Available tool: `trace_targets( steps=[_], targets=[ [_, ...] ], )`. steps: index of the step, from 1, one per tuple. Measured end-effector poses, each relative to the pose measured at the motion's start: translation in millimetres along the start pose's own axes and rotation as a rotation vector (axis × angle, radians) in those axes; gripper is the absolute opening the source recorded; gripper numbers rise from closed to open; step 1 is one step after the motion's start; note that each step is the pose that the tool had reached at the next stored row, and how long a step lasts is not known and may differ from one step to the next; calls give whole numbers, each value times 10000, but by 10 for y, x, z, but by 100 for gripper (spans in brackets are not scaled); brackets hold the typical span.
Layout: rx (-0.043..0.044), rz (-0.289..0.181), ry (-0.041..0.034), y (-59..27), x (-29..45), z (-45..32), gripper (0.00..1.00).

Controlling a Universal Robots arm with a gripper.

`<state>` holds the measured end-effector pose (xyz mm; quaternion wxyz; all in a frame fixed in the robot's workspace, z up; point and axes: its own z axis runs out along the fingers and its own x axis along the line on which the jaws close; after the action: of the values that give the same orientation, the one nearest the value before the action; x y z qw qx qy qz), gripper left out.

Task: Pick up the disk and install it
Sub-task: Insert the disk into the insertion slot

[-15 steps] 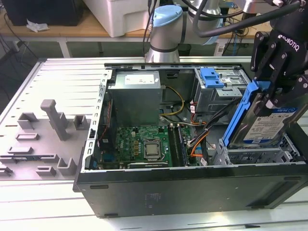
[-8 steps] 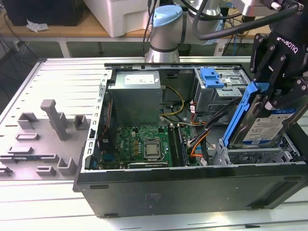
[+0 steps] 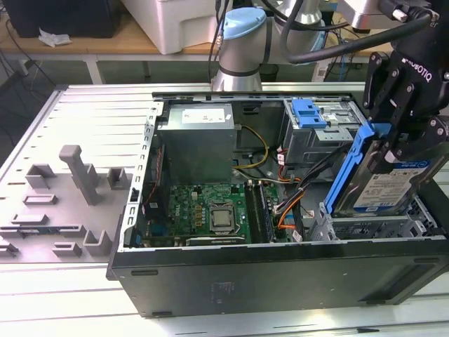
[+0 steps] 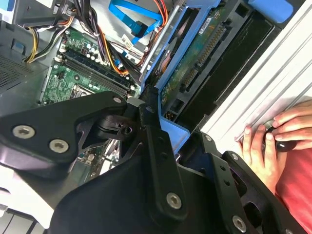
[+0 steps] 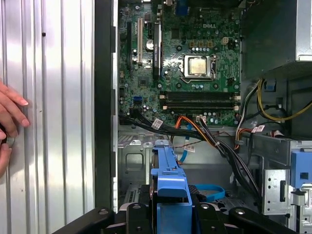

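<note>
The disk (image 3: 382, 181), a silver drive with a blue-and-white label in a blue carrier rail, hangs tilted on edge over the drive bay (image 3: 365, 228) at the exterior view's right end of the open computer case (image 3: 280, 270). My black gripper (image 3: 397, 144) is shut on its upper part from above. In the second wrist view the disk's green circuit-board underside (image 4: 195, 58) runs away from the gripper (image 4: 183, 139), with one finger (image 4: 157, 146) pressed against the blue rail. In the first wrist view the blue rail (image 5: 169, 178) sticks out from the gripper (image 5: 170, 217) toward the case floor.
Inside the case are a grey power-supply box (image 3: 195, 144), the motherboard (image 3: 203, 210), a cable bundle (image 3: 287, 203) and a bare blue latch piece (image 3: 309, 112). A grey fixture plate with blocks (image 3: 77, 175) lies to the exterior view's left. A person's hand (image 4: 278, 134) rests on the ribbed table beside the case.
</note>
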<state>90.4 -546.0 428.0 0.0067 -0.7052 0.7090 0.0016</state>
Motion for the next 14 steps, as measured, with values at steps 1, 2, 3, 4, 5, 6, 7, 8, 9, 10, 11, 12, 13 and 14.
trace_targets(
  steps=[1, 2, 3, 4, 5, 6, 7, 8, 9, 10, 11, 12, 13, 14],
  targets=[
    [0, 0, 0, 0, 0, 4, 37],
    [0, 0, 0, 0, 0, 7, 37],
    [0, 0, 0, 0, 0, 14, 37],
    [0, 0, 0, 0, 0, 19, 37],
    [0, 0, 0, 0, 0, 23, 37],
    [0, 0, 0, 0, 0, 28, 37],
    [0, 0, 0, 0, 1, 32, 37],
    [0, 0, 0, 0, 1, 56, 37],
    [0, 0, 0, 0, 1, 63, 37],
    [0, 0, 0, 1, 1, 77, 37],
    [0, -1, 0, 0, 1, 85, 37],
    [0, 0, 0, 1, 1, 91, 37],
    [0, 0, 0, 1, 1, 95, 37],
    [0, 0, 1, 1, 1, 99, 37]
  ],
)
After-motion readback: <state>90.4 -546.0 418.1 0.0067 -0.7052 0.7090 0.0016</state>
